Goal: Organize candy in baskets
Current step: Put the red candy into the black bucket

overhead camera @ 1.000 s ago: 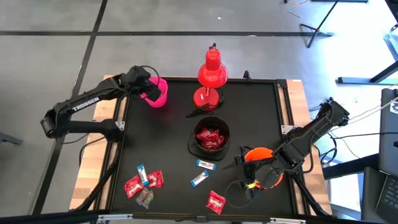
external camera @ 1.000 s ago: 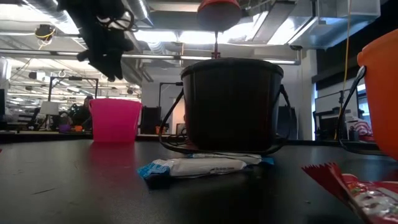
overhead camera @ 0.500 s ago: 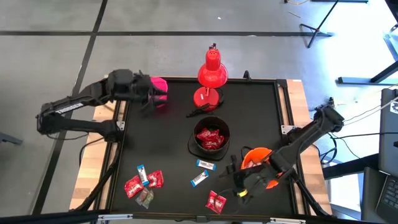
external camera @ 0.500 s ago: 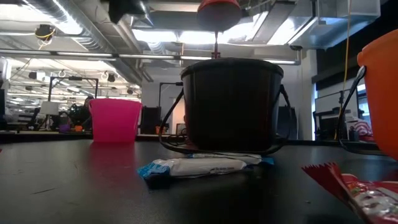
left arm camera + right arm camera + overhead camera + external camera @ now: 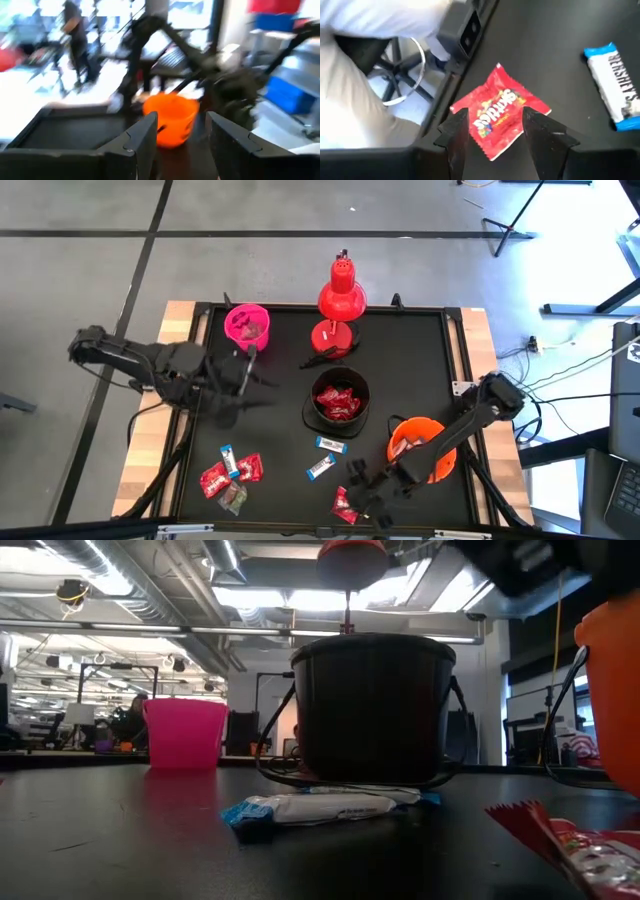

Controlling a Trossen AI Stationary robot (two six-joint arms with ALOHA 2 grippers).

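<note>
The right pincer (image 5: 352, 498) hangs low at the near edge of the table (image 5: 280, 405), its fingers spread and straddling a red candy packet (image 5: 501, 112) without yet pinching it; the wrist view shows one dark finger on either side of the wrapper, which lies flat on the black surface. That placement reads as a set-up for a grasp across the packet's narrow width, since its long axis runs between the fingers and one corner points away from the wrist. Just beyond it lies a white-and-blue bar (image 5: 616, 86), flat too, with its long axis roughly crosswise to the packet's. The orange basket (image 5: 420, 448) stands right beside the right arm, a short carry away. The black basket (image 5: 340, 402) at the table's middle already holds red candy, and the pink basket (image 5: 247, 326) sits at the far left corner. More loose candy (image 5: 232, 476) lies near the front left. The left pincer (image 5: 177, 137) hovers over the left side of the table, fingers apart and empty, pointing toward the orange basket.
</note>
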